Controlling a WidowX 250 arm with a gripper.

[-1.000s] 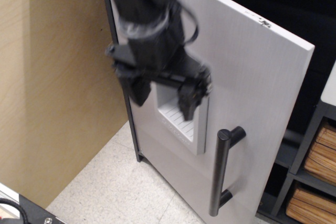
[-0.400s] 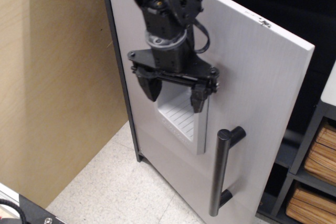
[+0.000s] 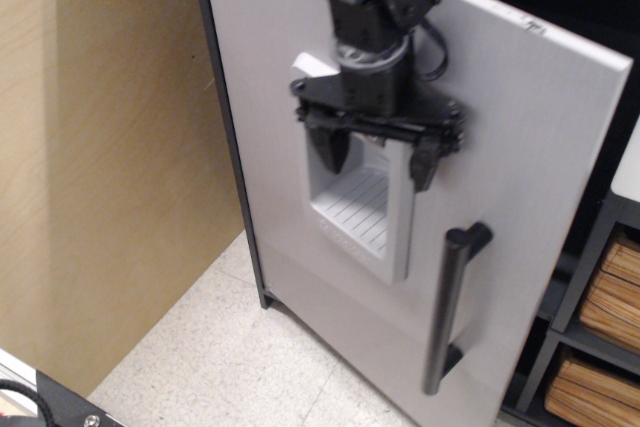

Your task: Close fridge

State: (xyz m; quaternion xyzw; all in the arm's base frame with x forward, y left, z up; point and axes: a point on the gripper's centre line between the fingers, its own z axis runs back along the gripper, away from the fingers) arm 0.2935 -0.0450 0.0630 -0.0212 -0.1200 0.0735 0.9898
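The fridge's brushed silver door [image 3: 520,147] fills the middle of the view, swung nearly shut against the dark fridge body. Its recessed dispenser [image 3: 362,209] sits mid-door and its dark bar handle [image 3: 447,309] stands at the lower right. My black gripper [image 3: 378,159] hangs from the top of the view right in front of the dispenser, jaws open and empty, fingertips [image 3: 335,155] pointing down against or just off the door face. The fridge interior is hidden behind the door.
A tan wooden wall panel [image 3: 100,167] stands at the left. A speckled white floor [image 3: 220,367] lies below. A grey shelf unit with wooden drawers [image 3: 600,327] stands at the right edge. A dark object [image 3: 40,402] sits at the bottom left corner.
The gripper has moved to the right and slightly up along the door. The door has swung farther toward shut; its handle and right edge have shifted right.
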